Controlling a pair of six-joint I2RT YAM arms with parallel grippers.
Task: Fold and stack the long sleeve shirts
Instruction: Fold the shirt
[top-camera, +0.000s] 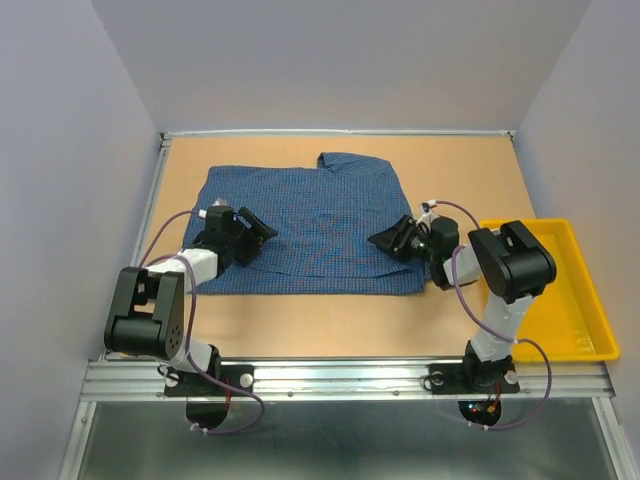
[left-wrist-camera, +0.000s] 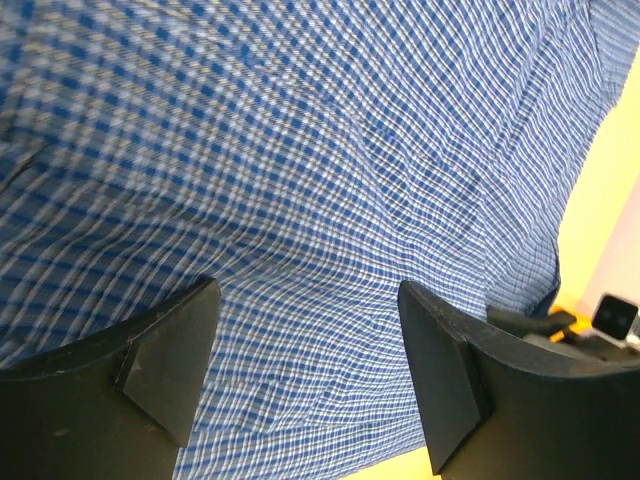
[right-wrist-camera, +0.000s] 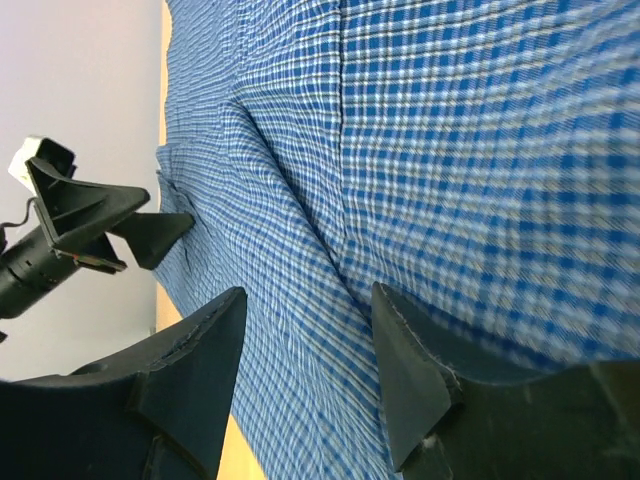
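One long sleeve shirt (top-camera: 305, 230), blue fine-checked, lies spread flat on the tan table, collar (top-camera: 335, 160) toward the far side. My left gripper (top-camera: 255, 232) is low over the shirt's left part, open, with its fingers (left-wrist-camera: 170, 360) wide apart above the cloth (left-wrist-camera: 300, 180). Over the shirt's right edge sits my right gripper (top-camera: 390, 238), also open; its fingers (right-wrist-camera: 410, 370) straddle a seam or fold line in the fabric (right-wrist-camera: 450, 150). Neither holds any cloth. The two grippers (left-wrist-camera: 305, 340) (right-wrist-camera: 305, 340) point toward each other.
A yellow plastic tray (top-camera: 560, 290) sits at the table's right edge, beside the right arm. Grey walls enclose the table on three sides. Bare table (top-camera: 330, 320) runs between the shirt's near hem and the arm bases.
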